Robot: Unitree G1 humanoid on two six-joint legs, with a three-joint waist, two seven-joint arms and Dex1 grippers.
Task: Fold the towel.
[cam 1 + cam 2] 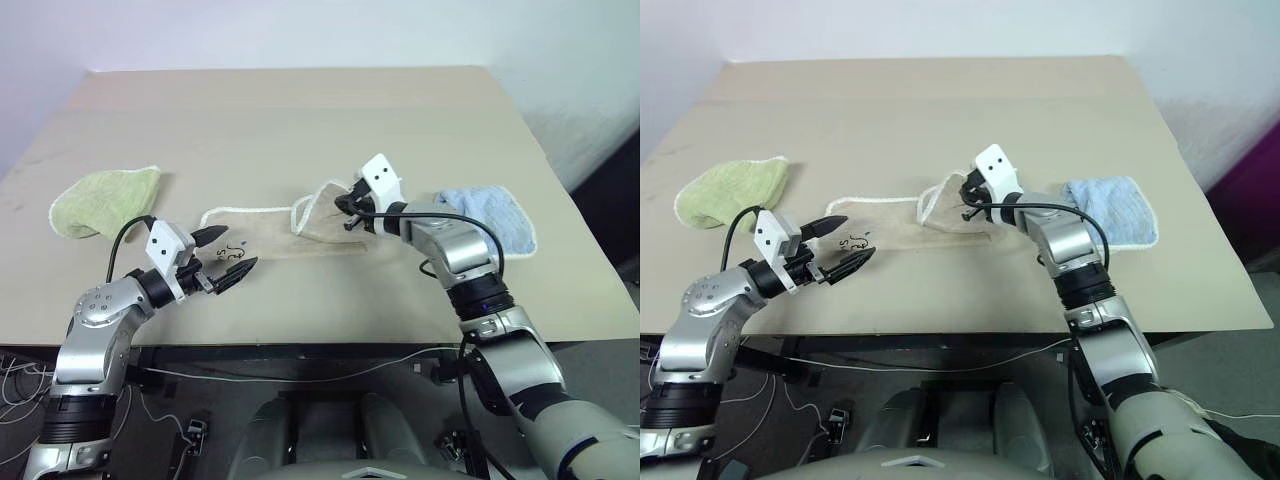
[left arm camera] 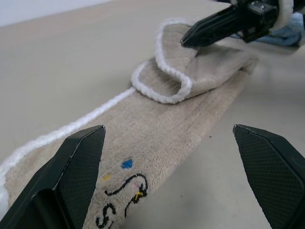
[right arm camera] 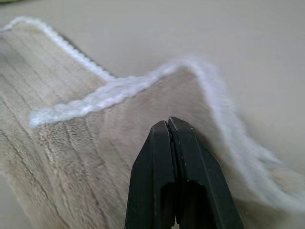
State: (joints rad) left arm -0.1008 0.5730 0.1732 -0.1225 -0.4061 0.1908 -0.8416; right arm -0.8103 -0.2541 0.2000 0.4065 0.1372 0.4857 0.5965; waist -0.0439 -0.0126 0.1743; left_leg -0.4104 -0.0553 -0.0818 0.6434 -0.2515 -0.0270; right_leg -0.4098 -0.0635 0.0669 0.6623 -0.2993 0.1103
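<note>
The beige towel (image 1: pixel 265 232) with white corded edging lies as a narrow strip across the middle of the table. Its right end (image 2: pixel 190 76) is lifted and curled over toward the left. My right gripper (image 1: pixel 347 212) is shut on that raised end, and the fingertips (image 3: pixel 167 125) sit pressed together against the cloth. At the towel's left end, my left gripper (image 1: pixel 238 248) hovers open, level and pointing right. Its two fingers (image 2: pixel 81 157) straddle the embroidered corner mark (image 2: pixel 125 187) without touching it.
A light-green cloth (image 1: pixel 105 200) lies crumpled at the left of the table (image 1: pixel 300 110). Right of my right forearm lies a light-blue cloth (image 1: pixel 497 215). The table's front edge runs just below the left gripper. Cables hang under the table.
</note>
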